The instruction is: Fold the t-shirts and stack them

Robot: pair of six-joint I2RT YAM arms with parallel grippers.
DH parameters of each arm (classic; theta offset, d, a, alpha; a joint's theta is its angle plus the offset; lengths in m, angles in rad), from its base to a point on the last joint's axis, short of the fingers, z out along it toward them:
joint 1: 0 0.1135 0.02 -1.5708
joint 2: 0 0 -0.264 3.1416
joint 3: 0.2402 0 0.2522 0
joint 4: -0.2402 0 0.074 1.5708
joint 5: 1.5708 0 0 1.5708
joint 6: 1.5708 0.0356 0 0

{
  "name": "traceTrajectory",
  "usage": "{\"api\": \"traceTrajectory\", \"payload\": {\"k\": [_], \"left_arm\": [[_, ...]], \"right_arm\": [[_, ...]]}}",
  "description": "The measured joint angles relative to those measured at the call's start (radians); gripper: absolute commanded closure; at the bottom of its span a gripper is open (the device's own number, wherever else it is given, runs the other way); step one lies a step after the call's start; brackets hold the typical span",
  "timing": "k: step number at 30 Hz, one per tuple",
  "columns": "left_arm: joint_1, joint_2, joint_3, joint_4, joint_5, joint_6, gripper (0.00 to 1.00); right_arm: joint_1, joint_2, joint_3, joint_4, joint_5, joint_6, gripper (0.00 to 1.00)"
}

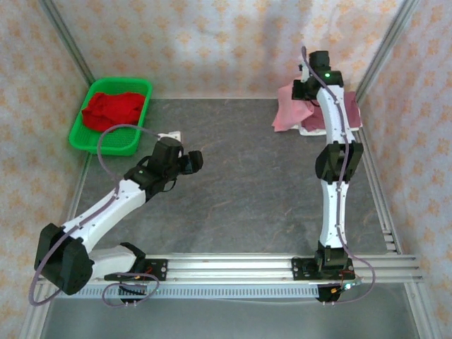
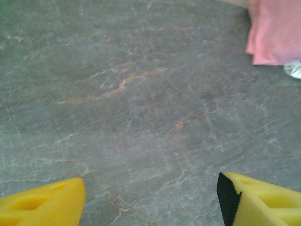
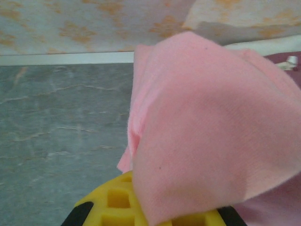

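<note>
Left arm [image 1: 106, 205]: rises from its base at the near left corner and slants inward over the table [image 1: 240, 191], elbow bent, with the wrist above bare tabletop left of centre.
Left gripper [image 2: 151, 188]: the yellow fingers are spread wide, with nothing between them and only grey surface below.
Right arm [image 1: 332, 191]: stretches almost straight from its base on the near right toward the far right corner.
Right gripper [image 1: 305, 90]: the jaws are pressed together, pinching a fold of the salmon-pink t-shirt [image 1: 288, 116]. In the right wrist view the cloth rises straight off the yellow pads.
Salmon-pink t-shirt: lies at the far right of the table, close to the back wall, with one edge raised at the gripper.
Red t-shirt [image 1: 109, 107]: sits bunched inside the green basket [image 1: 81, 134] at the far left corner.
Hidden: pink cloth drapes over the right fingertips, and from above the right arm covers part of the shirt.
Hard to make out: a pale cloth edge [image 1: 311, 129] under the pink shirt and a small white scrap [image 1: 169, 135] near the basket. I cannot tell what either is.
Surface: dark grey, stone-like, with pale and rusty veins.
Room: the walls [image 1: 212, 42] are pale with an orange floral print, and a metal rail [image 1: 240, 263] along the near edge carries both bases.
</note>
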Motion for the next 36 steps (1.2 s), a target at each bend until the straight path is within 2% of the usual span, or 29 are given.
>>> {"api": "traceTrajectory", "payload": {"k": [9,17,23,24,26,27,28,34,36], "left_arm": [[-0.040,0.111,-0.006,0.000,0.018,0.003,0.25],[-0.057,0.111,-0.007,0.007,0.017,0.005,0.24],[-0.057,0.088,-0.007,0.000,0.008,0.029,0.24],[-0.057,0.082,-0.007,-0.002,0.005,0.033,0.24],[-0.057,0.076,-0.007,-0.002,-0.007,0.037,0.24],[-0.057,0.076,-0.007,-0.003,-0.010,0.041,0.24],[-0.057,0.076,-0.007,-0.005,-0.010,0.043,0.24],[-0.057,0.068,-0.007,-0.010,-0.027,0.045,0.21],[-0.057,0.052,-0.007,-0.009,-0.042,0.045,0.11]], "right_arm": [[-0.079,0.002,0.049,-0.001,-0.010,-0.063,1.00],[-0.127,0.002,0.063,0.019,-0.036,-0.081,1.00],[-0.210,0.008,0.063,0.019,-0.019,-0.100,0.98],[-0.220,0.011,0.063,0.019,-0.011,-0.108,0.84],[-0.240,0.021,0.063,0.028,0.028,-0.128,0.35],[-0.245,0.028,0.063,0.037,0.048,-0.130,0.16],[-0.248,0.034,0.063,0.050,0.073,-0.135,0.02],[-0.240,0.067,0.063,0.090,0.182,-0.132,0.01],[-0.238,0.064,0.063,0.092,0.187,-0.121,0.01]]}}
